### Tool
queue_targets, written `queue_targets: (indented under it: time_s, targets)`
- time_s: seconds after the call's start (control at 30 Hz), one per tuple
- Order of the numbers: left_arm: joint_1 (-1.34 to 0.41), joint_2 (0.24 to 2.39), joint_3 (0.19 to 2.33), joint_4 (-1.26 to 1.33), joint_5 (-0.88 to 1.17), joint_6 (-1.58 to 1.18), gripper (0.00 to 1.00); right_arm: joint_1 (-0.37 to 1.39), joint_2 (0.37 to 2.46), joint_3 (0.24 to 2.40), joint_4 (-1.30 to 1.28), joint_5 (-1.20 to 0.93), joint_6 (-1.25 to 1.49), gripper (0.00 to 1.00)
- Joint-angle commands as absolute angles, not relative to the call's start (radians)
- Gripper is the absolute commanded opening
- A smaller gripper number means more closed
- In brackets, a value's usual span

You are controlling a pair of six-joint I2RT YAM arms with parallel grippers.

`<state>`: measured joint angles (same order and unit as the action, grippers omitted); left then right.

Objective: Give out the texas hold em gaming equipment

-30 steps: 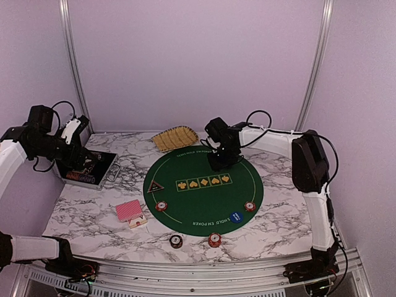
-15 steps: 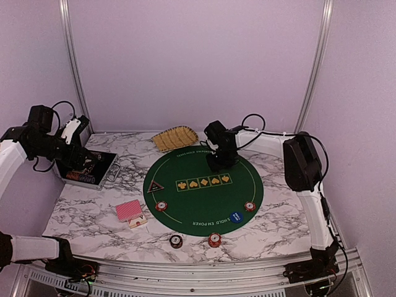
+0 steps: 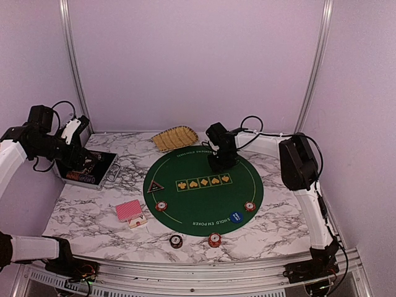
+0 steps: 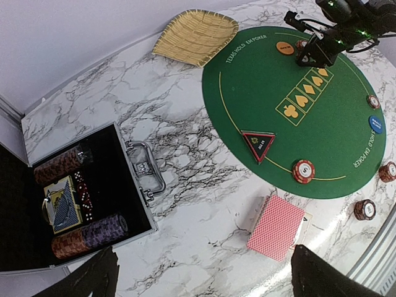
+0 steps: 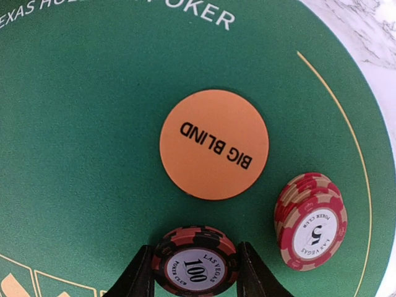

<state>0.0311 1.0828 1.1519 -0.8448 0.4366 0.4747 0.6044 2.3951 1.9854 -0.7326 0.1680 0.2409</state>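
Observation:
My right gripper (image 5: 195,266) is shut on a small stack of black and red "100" chips (image 5: 197,263), low over the far part of the green mat (image 3: 204,199). Just beyond them lies the orange BIG BLIND button (image 5: 214,143), with a red and white "5" chip stack (image 5: 310,221) to its right. A blue button (image 3: 235,216), a black triangular button (image 3: 154,186) and chips (image 3: 161,206) sit on the mat's near half. The red-backed cards (image 3: 129,211) lie on the marble. My left gripper (image 4: 204,278) hangs open and empty, high over the table's left side.
An open silver metal case (image 3: 86,167) at the left holds rolls of chips (image 4: 90,235) and a card deck. The yellow woven basket (image 3: 175,137) stands at the back. Two chip stacks (image 3: 176,240) (image 3: 214,239) rest on the marble near the front edge.
The right arm's elbow has swung a little to the left, while its gripper stays at the far part of the mat with the chips. The left arm has not moved.

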Motion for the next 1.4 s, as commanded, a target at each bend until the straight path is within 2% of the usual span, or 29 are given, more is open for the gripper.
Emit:
queue_targets:
  time_s: [0.0,0.23,0.53,0.8,1.07,1.2,1.37]
  targets:
    - [0.033,1.065,1.163,-0.876,0.443,0.483,0.99,0.598,2.403,2.008,-0.714,0.185,0.263,0.22]
    - [0.033,1.064,1.163,-0.877,0.444,0.486,0.99,0.598,2.384,1.977,-0.696,0.178,0.273,0.38]
    - [0.032,1.06,1.164,-0.879,0.453,0.486,0.99,0.597,2.357,1.953,-0.684,0.184,0.282,0.53]
    - [0.032,1.058,1.168,-0.884,0.455,0.488,0.99,0.609,2.309,1.934,-0.678,0.181,0.287,0.53]
    - [0.032,1.054,1.169,-0.888,0.45,0.489,0.99,0.689,2.164,1.859,-0.684,0.226,0.287,0.54]
    - [0.033,1.049,1.17,-0.89,0.444,0.491,0.99,0.776,2.082,1.829,-0.722,0.239,0.261,0.61]
    - [0.033,1.044,1.164,-0.891,0.44,0.495,0.99,0.912,2.0,1.776,-0.776,0.208,0.244,0.78]
